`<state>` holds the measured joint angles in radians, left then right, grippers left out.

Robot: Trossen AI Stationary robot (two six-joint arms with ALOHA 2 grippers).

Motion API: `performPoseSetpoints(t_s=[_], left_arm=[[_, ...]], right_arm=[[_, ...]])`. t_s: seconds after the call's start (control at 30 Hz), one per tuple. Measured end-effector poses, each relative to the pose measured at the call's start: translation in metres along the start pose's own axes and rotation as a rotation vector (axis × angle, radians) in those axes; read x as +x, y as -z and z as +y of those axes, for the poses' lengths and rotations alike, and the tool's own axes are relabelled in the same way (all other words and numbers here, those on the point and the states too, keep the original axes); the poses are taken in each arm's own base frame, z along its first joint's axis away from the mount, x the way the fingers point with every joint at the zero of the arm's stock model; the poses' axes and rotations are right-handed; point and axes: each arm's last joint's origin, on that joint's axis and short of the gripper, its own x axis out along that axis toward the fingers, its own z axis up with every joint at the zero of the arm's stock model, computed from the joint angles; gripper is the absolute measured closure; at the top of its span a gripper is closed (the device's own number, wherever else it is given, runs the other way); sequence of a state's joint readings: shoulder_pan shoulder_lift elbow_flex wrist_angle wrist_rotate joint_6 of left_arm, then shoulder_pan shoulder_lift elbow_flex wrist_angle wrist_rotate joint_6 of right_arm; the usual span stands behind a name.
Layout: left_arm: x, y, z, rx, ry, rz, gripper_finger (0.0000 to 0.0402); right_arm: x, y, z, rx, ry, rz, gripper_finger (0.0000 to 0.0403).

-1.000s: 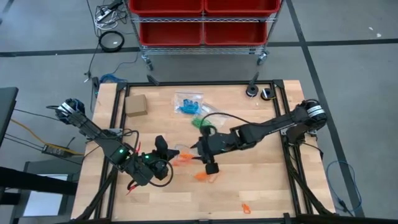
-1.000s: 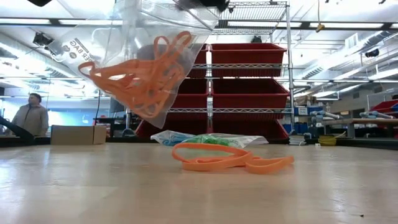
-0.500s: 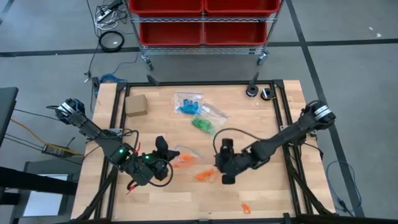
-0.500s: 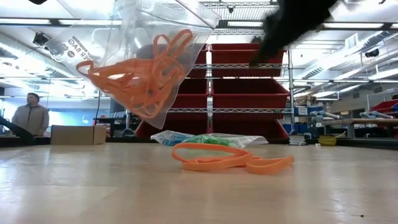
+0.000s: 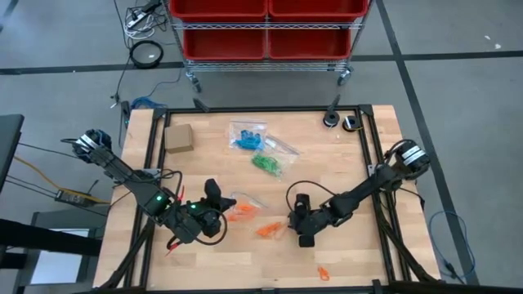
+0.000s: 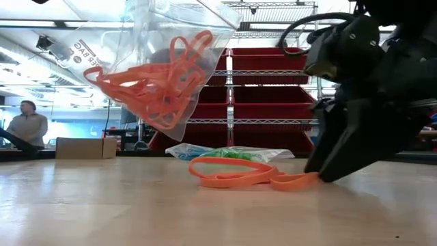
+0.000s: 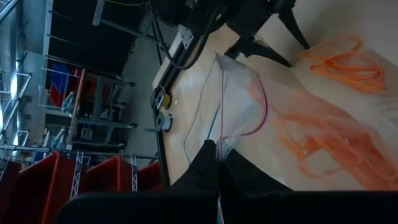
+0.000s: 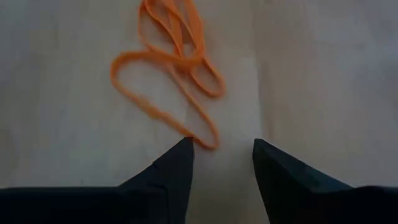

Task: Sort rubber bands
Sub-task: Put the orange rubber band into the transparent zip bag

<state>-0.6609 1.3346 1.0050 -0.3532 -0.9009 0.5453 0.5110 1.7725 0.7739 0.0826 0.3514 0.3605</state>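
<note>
My left gripper [image 5: 214, 196] is shut on a clear zip bag [image 6: 153, 65] that holds several orange rubber bands, lifted above the table's near middle. A few loose orange rubber bands [image 5: 268, 230] lie flat on the wood just right of it. My right gripper [image 8: 222, 149] stands open at the table top on the right side of that loose bunch [image 8: 174, 68], fingers slanting down. The nearest loop's end [image 8: 205, 138] lies right by one fingertip [image 8: 183, 152]. My left gripper pinches the bag's edge next to the pink zip line [image 7: 219, 144] between its two shut fingers. The bag hangs tilted and clear of the table, with the orange bands gathered in its lower corner [image 6: 160, 109]. My right gripper: whether a fingertip touches the loop's end, I cannot tell.
A tan box [image 5: 178, 137] stands at the far left. Bags with blue bands [image 5: 248, 135] and green bands [image 5: 265, 163] lie at the far middle. One orange band [image 5: 323, 273] lies by the near edge. Red bins [image 5: 265, 28] stand beyond the far edge.
My right gripper has come down from above the bag to the table top, going toward the table's right and near edge and tipping further downward, ending beside the loose orange bands. The bag and the loose bands have stayed where they were.
</note>
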Motion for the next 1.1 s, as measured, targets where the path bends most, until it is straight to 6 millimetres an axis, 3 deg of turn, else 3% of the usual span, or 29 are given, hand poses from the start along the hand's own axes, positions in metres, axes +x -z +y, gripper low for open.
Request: performPoseSetpoints(t_s=[0.17, 0.23, 0.37, 0.53, 0.67, 1.1], left_arm=[[0.000, 0.000, 0.000, -0.003, -0.001, -0.001, 0.0401], [0.000, 0.000, 0.000, -0.003, -0.001, -0.002, 0.0401], [0.000, 0.000, 0.000, -0.003, -0.001, -0.002, 0.0401], [0.000, -0.001, 0.000, -0.009, 0.000, -0.008, 0.0401], [0.000, -0.002, 0.001, -0.017, 0.005, -0.018, 0.0401], [0.000, -0.002, 0.001, -0.016, 0.006, -0.019, 0.0401]], right_arm=[[0.017, 0.004, 0.005, 0.009, -0.015, -0.025, 0.0257], [0.021, 0.001, 0.008, 0.004, -0.023, -0.031, 0.0284], [0.021, -0.004, 0.010, -0.031, -0.074, -0.012, 0.0382], [0.013, -0.009, 0.009, -0.023, -0.086, -0.023, 0.0400], [-0.006, -0.019, 0.008, -0.027, -0.105, -0.057, 0.0402], [-0.110, -0.099, -0.015, -0.102, 0.007, -0.550, 0.0403]])
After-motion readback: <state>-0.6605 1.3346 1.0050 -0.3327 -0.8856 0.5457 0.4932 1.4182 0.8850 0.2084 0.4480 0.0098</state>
